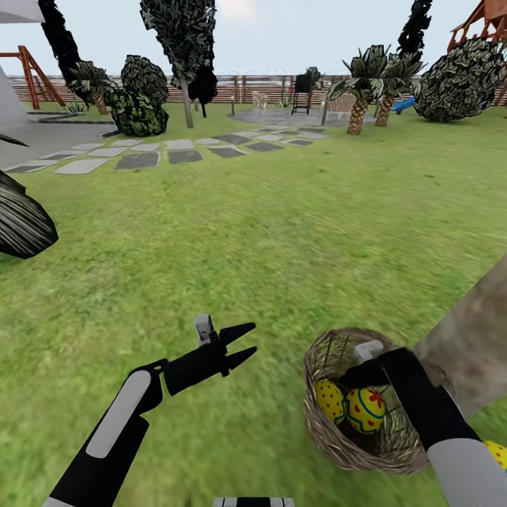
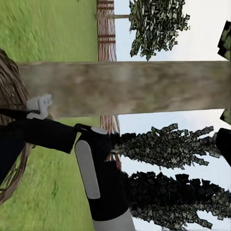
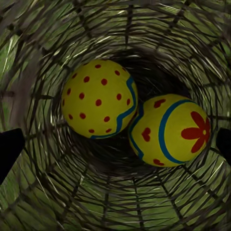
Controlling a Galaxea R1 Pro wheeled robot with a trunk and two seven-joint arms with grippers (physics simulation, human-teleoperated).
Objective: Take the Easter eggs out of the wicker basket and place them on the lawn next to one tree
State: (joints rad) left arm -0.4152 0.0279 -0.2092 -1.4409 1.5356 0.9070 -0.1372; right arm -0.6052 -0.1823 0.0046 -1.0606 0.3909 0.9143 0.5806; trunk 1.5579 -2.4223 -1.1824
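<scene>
Head view gives me the lawn (image 1: 282, 232) running far toward the fence, with the tree (image 1: 475, 338) trunk leaning in at near right. Just left of it the wicker basket (image 1: 331, 429) is tipped, its mouth facing up and far. My right gripper (image 3: 115, 144), jaws wide, sits at the mouth above two Easter eggs (image 3: 98, 98) lying side by side; a third (image 1: 497, 452) lies near right. My left gripper (image 1: 243, 343) is spread, empty. No writing anywhere.
</scene>
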